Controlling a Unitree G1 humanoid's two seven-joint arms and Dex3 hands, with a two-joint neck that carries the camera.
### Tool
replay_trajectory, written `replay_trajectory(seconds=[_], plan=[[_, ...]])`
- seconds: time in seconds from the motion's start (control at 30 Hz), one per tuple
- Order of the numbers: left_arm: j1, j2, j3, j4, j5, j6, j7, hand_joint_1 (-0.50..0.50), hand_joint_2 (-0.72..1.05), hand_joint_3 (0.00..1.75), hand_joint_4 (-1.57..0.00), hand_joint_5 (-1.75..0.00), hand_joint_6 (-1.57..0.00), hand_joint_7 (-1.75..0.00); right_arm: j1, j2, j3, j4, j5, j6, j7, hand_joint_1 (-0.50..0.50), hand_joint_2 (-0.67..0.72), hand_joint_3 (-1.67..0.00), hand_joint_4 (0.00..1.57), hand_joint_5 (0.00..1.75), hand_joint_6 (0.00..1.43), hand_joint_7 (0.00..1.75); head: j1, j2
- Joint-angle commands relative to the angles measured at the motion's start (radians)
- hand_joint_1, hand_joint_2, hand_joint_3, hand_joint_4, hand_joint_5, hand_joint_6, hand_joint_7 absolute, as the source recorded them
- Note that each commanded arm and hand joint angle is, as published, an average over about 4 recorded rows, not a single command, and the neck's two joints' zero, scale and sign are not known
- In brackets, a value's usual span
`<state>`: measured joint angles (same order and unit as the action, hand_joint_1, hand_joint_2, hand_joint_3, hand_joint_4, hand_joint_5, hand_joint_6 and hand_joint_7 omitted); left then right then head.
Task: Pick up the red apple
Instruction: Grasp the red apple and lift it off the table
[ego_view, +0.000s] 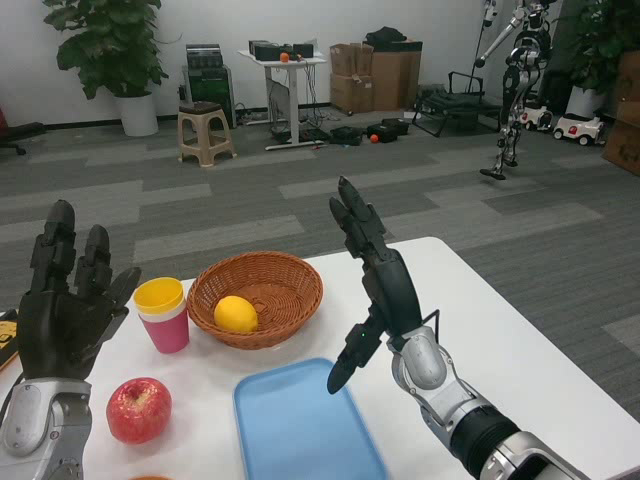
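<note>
The apple (138, 409), round, glossy and red, sits on the white bench (500, 340) just beside the left hand (68, 305), whose fingers are spread and hold nothing. A smooth skin could roll from a loose grip toward the flat blue tray (300, 425) or tip the yellow-and-pink cups (163, 314). The right hand (375, 290) is raised, open and empty. Behind, a woven basket (290, 285) holds 1 lemon (236, 313).

Red apple (139, 409) upright on table

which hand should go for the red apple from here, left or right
Left, probably. The left hand is open and raised just above the apple on the same side of the table. The right hand would have to cross the blue tray.
</note>
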<state>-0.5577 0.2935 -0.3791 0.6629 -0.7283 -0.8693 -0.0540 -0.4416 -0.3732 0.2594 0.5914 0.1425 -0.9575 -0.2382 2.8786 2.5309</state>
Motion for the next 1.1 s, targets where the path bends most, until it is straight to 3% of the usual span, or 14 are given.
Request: replay_trajectory(seconds=[0.03,0.2,0.37,0.5,0.73,0.77,0.87,0.9,1.03,1.1], plan=[[0.036,0.025,0.088,-0.021,0.06,0.043,-0.025,-0.5,1.05,0.09,0.0,0.0,0.0,0.0,0.009,-0.008,-0.002,-0.034,-0.009,0.08,0.078,-0.46,0.6,0.0,0.0,0.0,0.0,0.0,0.041,-0.04],[0.125,0.059,0.237,-0.087,0.122,0.103,-0.03,-0.5,1.05,0.09,0.0,0.0,0.0,0.0,0.001,-0.017,0.005,-0.058,-0.015,0.171,0.157,-0.46,0.53,0.0,0.0,0.0,0.0,0.0,0.055,-0.06],[0.216,0.034,0.335,-0.134,0.151,0.129,-0.03,-0.5,1.05,0.09,0.0,0.0,0.0,0.0,-0.008,-0.016,0.011,-0.049,-0.017,0.183,0.169,-0.46,0.53,0.0,0.0,0.0,0.0,0.0,0.075,-0.076],[0.258,0.037,0.348,-0.152,0.172,0.166,-0.038,-0.5,1.05,0.09,0.0,0.0,0.0,0.0,-0.022,-0.016,0.03,-0.023,-0.019,0.183,0.169,-0.46,0.53,0.0,0.0,0.0,0.0,0.0,0.163,-0.13],[0.294,0.039,0.353,-0.152,0.162,0.206,-0.058,-0.5,1.05,0.09,0.0,0.0,0.0,0.0,-0.043,-0.017,0.065,0.043,-0.016,0.18,0.167,-0.46,0.53,0.0,0.0,0.0,0.0,0.0,0.152,-0.123],[0.297,0.039,0.353,-0.152,0.165,0.209,-0.059,-0.5,1.05,0.09,0.0,0.0,0.0,0.0,-0.044,-0.017,0.07,0.046,-0.016,0.18,0.166,-0.46,0.53,0.0,0.0,0.0,0.0,0.0,0.214,-0.186],[0.306,0.042,0.355,-0.153,0.181,0.219,-0.063,-0.5,1.05,0.09,0.0,0.0,0.0,0.0,-0.047,-0.019,0.086,0.052,-0.015,0.18,0.165,-0.46,0.53,0.0,0.0,0.0,0.0,0.0,0.338,-0.282],[0.308,0.044,0.358,-0.153,0.196,0.227,-0.064,-0.5,1.05,0.09,0.0,0.0,0.0,0.0,-0.047,-0.02,0.092,0.052,-0.015,0.18,0.165,-0.46,0.53,0.0,0.0,0.0,0.0,0.0,0.325,-0.253],[0.312,0.053,0.387,-0.154,0.27,0.272,-0.082,-0.5,1.05,0.09,0.0,0.0,0.0,0.0,-0.045,-0.017,0.09,0.051,-0.013,0.179,0.166,-0.46,0.49,0.0,0.0,0.0,0.0,0.0,0.492,-0.274],[0.312,0.067,0.4,-0.158,0.318,0.31,-0.096,-0.5,1.05,0.09,0.0,0.0,0.0,0.0,-0.039,-0.019,0.073,0.05,-0.012,0.175,0.165,-0.46,0.5,0.0,0.0,0.0,0.0,0.0,0.473,-0.271]])
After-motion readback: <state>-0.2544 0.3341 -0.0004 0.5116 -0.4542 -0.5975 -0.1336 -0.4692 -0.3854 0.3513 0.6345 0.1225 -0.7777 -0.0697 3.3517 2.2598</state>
